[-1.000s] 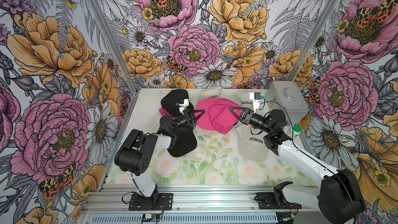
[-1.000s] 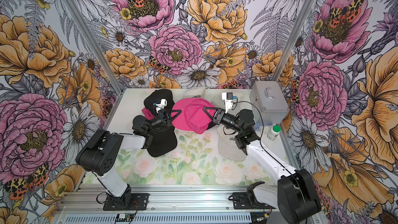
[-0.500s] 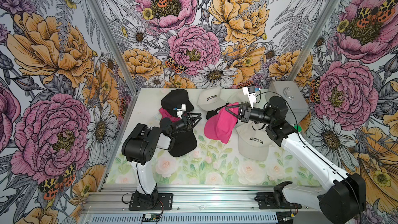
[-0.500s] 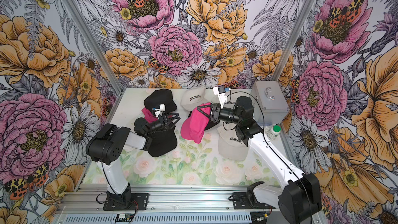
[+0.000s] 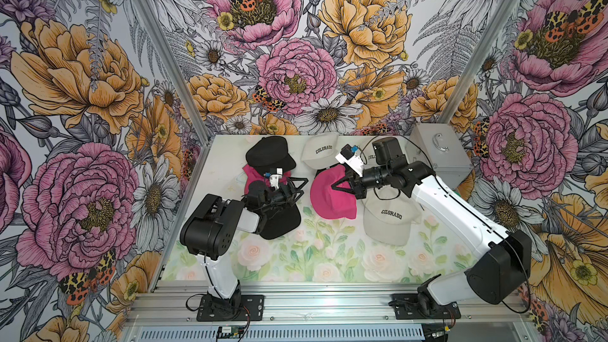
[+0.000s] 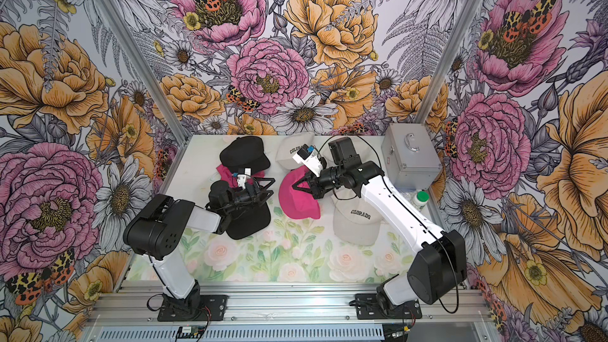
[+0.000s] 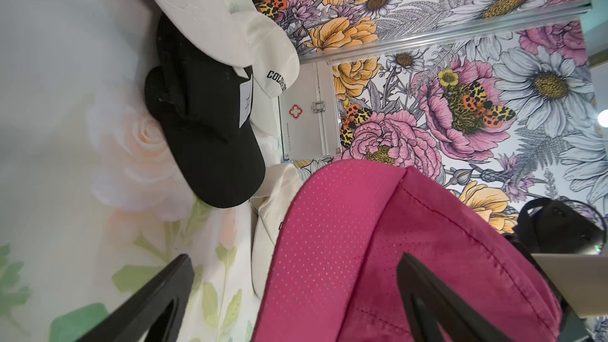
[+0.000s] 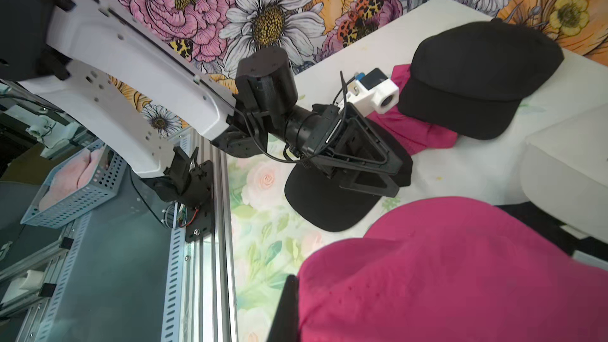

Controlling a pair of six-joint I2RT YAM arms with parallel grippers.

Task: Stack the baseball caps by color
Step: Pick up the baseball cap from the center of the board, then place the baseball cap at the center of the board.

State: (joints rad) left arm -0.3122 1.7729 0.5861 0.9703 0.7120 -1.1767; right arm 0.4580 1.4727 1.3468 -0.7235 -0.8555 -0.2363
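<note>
Arms first: we see the left arm (image 5: 214, 228) folded low, its forearm reaching toward the middle of the flowered table (image 5: 296, 258). The left gripper (image 5: 302, 186) stands with its jaws spread wide over a plain black fabric baseball cap (image 5: 279, 223) and holds nothing. The right arm (image 5: 454, 212) stretches from its base across to the middle. The right gripper (image 5: 335, 187) is pressed together on the edge of a hot pink fabric baseball cap (image 5: 329, 199). That cap sits mid-table between the two grippers, beside a cream fabric cap lettered COLORADO (image 5: 390, 222). Whether it hangs clear of the table we cannot tell.

In both top views a second black cap (image 5: 268, 156) lies on a second pink cap (image 5: 250, 174) at the back. Another cream COLORADO cap (image 5: 320, 154) lies beside them, and a silver metal case (image 5: 437, 151) stands in the far right corner.

A top view alone shows a white green-lidded bottle (image 6: 422, 197) by the case. The left wrist view adds a third black cap (image 7: 204, 126), upturned with a white label showing and lying against cream caps, and a red cross on the case. The right wrist view shows the left gripper's spread fingers (image 8: 368, 189) over the black cap.
</note>
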